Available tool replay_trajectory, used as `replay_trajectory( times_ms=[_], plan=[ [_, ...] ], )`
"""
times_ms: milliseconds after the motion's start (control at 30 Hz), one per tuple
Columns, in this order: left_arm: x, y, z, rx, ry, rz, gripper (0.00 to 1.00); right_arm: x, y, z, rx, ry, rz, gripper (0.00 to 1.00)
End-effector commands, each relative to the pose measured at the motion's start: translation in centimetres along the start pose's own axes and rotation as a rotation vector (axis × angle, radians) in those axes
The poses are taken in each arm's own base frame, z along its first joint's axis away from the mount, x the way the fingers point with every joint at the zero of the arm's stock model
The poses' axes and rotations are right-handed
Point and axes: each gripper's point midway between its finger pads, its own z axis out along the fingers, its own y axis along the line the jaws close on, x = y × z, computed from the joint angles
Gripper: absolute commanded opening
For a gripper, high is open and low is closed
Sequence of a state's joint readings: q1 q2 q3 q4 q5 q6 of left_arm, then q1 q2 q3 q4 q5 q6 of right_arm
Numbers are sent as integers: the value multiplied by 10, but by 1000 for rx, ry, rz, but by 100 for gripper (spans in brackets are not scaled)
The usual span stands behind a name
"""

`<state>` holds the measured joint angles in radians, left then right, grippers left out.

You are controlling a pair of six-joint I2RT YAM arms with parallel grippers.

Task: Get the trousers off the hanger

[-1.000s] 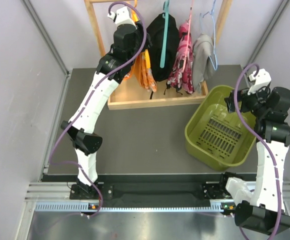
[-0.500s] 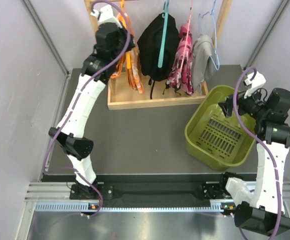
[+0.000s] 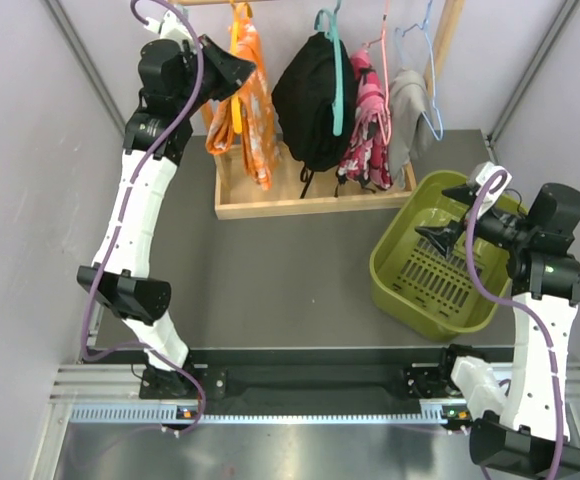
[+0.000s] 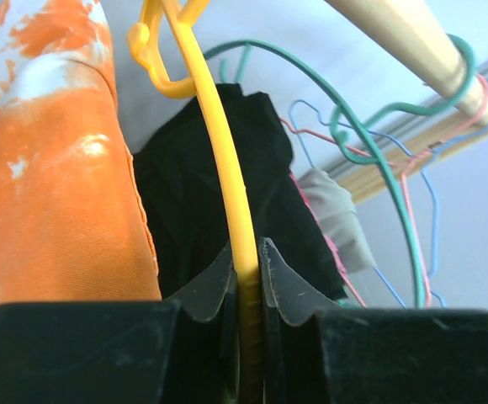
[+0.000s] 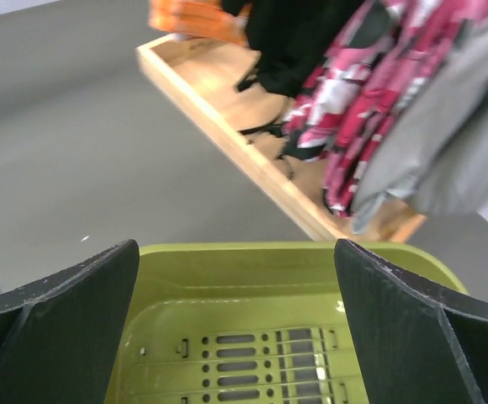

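The left hand (image 4: 246, 273) is clenched on the thin yellow plastic hanger (image 4: 219, 151); bright orange cloth trousers (image 3: 253, 110) dangle from it at the left of the wooden rack (image 3: 310, 205). Carry it level toward the olive-green plastic basket (image 3: 400, 245), where the right hand (image 3: 440, 235) gapes.

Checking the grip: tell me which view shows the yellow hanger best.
Left wrist: the hanger runs straight into the shut left end effector, beside the orange trousers. The top view also shows it plainly, in front of those trousers; the right wrist view misses it.
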<state>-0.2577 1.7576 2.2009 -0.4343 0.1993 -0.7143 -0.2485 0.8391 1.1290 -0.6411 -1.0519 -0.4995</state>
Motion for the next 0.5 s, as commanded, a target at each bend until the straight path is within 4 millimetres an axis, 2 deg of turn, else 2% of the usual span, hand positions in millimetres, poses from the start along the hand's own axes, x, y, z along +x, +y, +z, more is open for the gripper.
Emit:
replay_trajectory(
  times_ms=[0,100,133,233,367,400,467],
  plan=[
    [-94,-125,-78,430,-314,137,0,-4,20,6,-123,-48,-68,100],
    [-90,-123,-79,442,-300,145,0,-4,26,8,-150,-48,-80,100],
    [-95,-130,-87,471,-322,157,0,-4,27,9,-156,-47,-87,100],
    [-96,-133,-92,492,-325,161,0,-5,32,11,-182,-54,-95,100],
    [-87,-138,-97,532,-289,162,0,-8,53,16,-282,-86,-132,100],
    [-89,-143,-107,547,-300,167,0,-9,62,19,-318,-94,-146,100],
    [-80,-135,-106,532,-282,162,0,-10,68,23,-350,-101,-160,100]
  ],
)
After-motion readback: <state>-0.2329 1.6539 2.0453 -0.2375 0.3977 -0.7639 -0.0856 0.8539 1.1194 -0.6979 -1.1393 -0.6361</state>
